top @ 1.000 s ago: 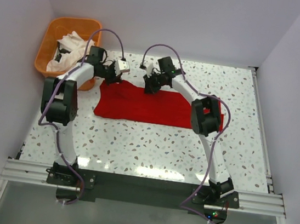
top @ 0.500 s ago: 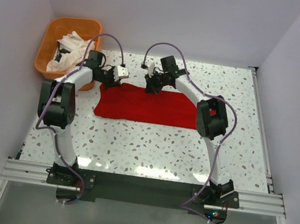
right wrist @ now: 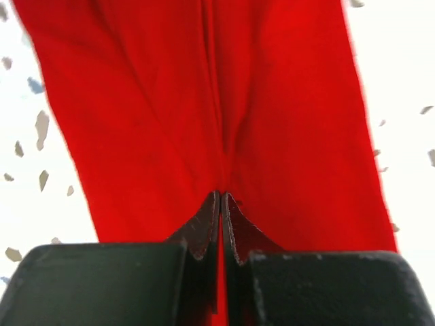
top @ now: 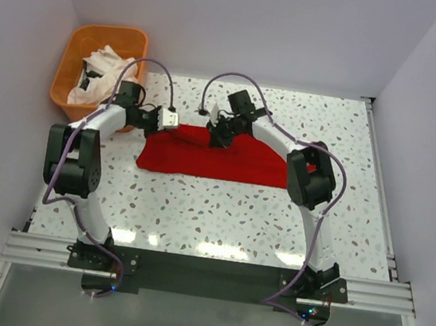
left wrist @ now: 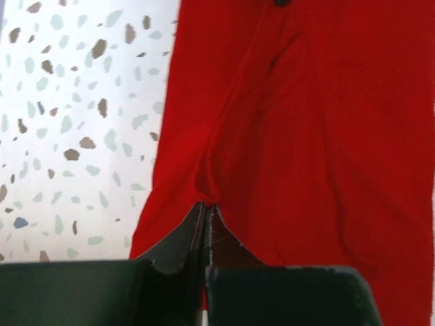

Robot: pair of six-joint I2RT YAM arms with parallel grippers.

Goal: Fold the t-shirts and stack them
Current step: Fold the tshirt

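Note:
The red t-shirt (top: 203,157) lies folded as a wide strip on the speckled table. My left gripper (top: 169,121) is shut on the shirt's far left edge; in the left wrist view (left wrist: 206,207) its jaws pinch a pucker of red cloth (left wrist: 285,122). My right gripper (top: 220,135) is shut on the far edge near the middle; in the right wrist view (right wrist: 221,197) its jaws pinch a fold of the red cloth (right wrist: 204,102). White t-shirts (top: 101,71) lie crumpled in the orange basket (top: 130,36).
The orange basket stands at the far left corner, beside the left arm. The speckled table (top: 220,211) has a metal rail (top: 380,184) along its right edge. White walls enclose the back and sides.
Both grippers have moved toward the near side with the shirt's far edge, and the red strip now looks narrower front to back. The arms have spread outward.

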